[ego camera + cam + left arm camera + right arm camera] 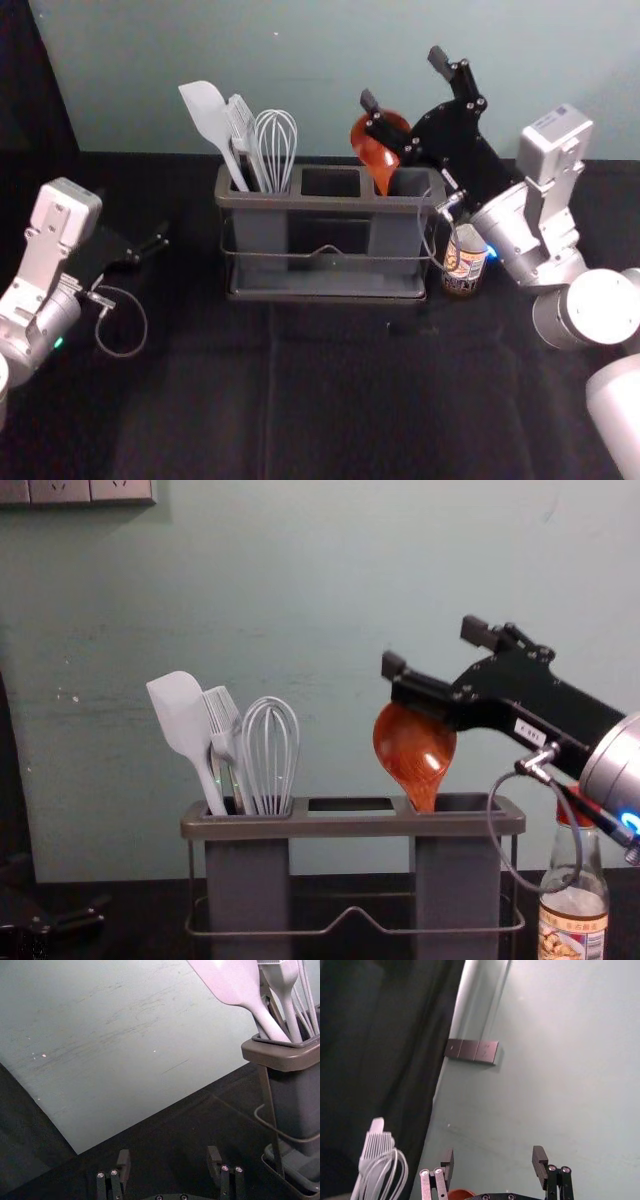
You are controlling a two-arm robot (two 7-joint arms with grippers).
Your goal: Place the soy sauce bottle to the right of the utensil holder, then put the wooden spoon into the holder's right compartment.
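1. Right hand (405, 78) was found at one o'clock from the centre of the holder (330, 204), spread open beside the bowl of the wooden spoon (376, 150); whether a finger touched it could not be told.
2. Spoon stood bowl up, handle down in the right compartment (457, 895), at the holder's three o'clock end.
3. Soy sauce bottle (573, 925) stood upright just beside the holder, between three and four o'clock.
4. Left hand (169, 1155) was parked open toward nine o'clock.
5. Placement was judged complete; withdrawal was the step in hand. Good practice called for a slow retreat, spread kept wide, so that neither finger dragged the bowl.
6. Cable (490, 820) looped near the rim and bottle, a judged snag risk; lifting it clear before swinging toward four o'clock was advised.
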